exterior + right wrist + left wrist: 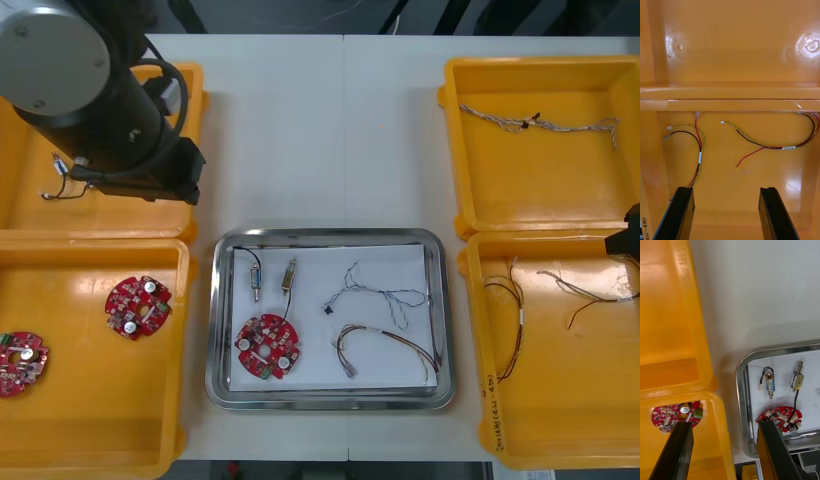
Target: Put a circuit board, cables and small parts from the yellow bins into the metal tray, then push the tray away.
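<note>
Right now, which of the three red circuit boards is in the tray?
The circuit board in the metal tray's left half; the other two boards lie in the yellow bin left of it.

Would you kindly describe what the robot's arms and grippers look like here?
The left arm, over the left yellow bins, is a thick black cylinder with a round grey end cap and a looped black cable. Both the left gripper and right gripper have flat, matte black fingers.

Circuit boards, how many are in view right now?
3. One circuit board lies in the metal tray; two more boards in the near left yellow bin. The left arm may hide others.
</note>
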